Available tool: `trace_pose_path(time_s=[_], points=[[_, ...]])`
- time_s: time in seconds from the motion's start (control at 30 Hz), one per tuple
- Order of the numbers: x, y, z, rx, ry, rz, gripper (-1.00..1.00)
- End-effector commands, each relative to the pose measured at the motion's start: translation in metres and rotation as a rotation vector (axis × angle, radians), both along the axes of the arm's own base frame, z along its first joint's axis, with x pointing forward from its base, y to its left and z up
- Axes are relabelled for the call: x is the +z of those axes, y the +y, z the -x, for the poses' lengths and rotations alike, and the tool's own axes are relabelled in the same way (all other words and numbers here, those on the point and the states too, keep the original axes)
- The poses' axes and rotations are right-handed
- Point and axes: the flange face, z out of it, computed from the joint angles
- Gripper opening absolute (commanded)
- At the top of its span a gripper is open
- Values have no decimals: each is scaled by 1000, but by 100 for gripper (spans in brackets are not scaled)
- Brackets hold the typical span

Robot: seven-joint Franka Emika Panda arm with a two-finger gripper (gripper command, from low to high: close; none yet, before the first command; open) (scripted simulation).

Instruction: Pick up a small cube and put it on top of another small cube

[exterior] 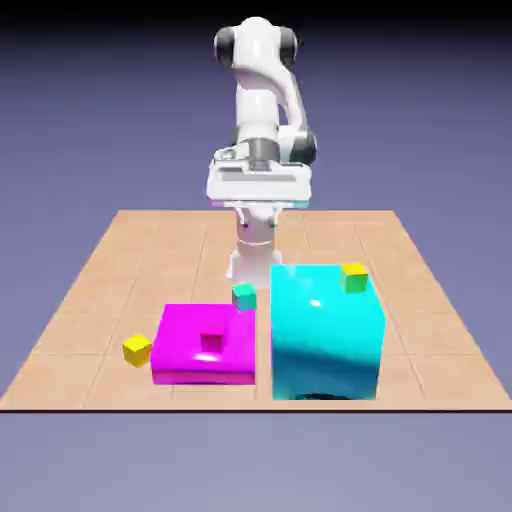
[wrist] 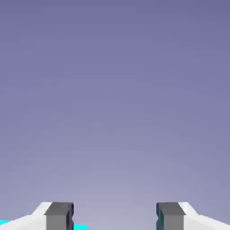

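Gripper (wrist: pixel 115 218) fingers stand spread and empty, raised well behind the big magenta block (exterior: pixel 203 345), while the tiny plain yellow cube (exterior: pixel 137 349) sits untouched just beside that block, so picking and stacking both remain.

Table (exterior: pixel 150 250): rendered as matt, wood-toned tiles, faint grid lines seen, no reflections. Cyan block (exterior: pixel 327 335): glossy, smooth, plastic-like; bright highlights are shown on the top and front faces. Magenta block (exterior: pixel 190 345): smooth, glossy, bright highlight seen on the top face near the front, uneven shading. Small cube (exterior: pixel 137 349): plain yellow, matt, no texture resolved. Green cube (exterior: pixel 354 276) and teal cube (exterior: pixel 244 295): flat shaded, finish too small to be judged. Arm (exterior: pixel 262 95): smooth white glossy shell, dark grey joint caps. Fingertips (wrist: pixel 59 216): matt grey pads on white bodies, as seen in the hand view. Backdrop: uniform matt blue-violet.
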Motion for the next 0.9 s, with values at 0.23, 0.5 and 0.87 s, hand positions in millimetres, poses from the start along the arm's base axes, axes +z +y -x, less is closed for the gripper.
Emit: trace_pose_path(time_s=[0.23, 0.5, 0.87], points=[[-88, -126, -23, -509, 384, -380, 0], [-181, -232, 3, -970, 672, -856, 0], [-301, -340, 76, -1421, 866, -1671, 0]])
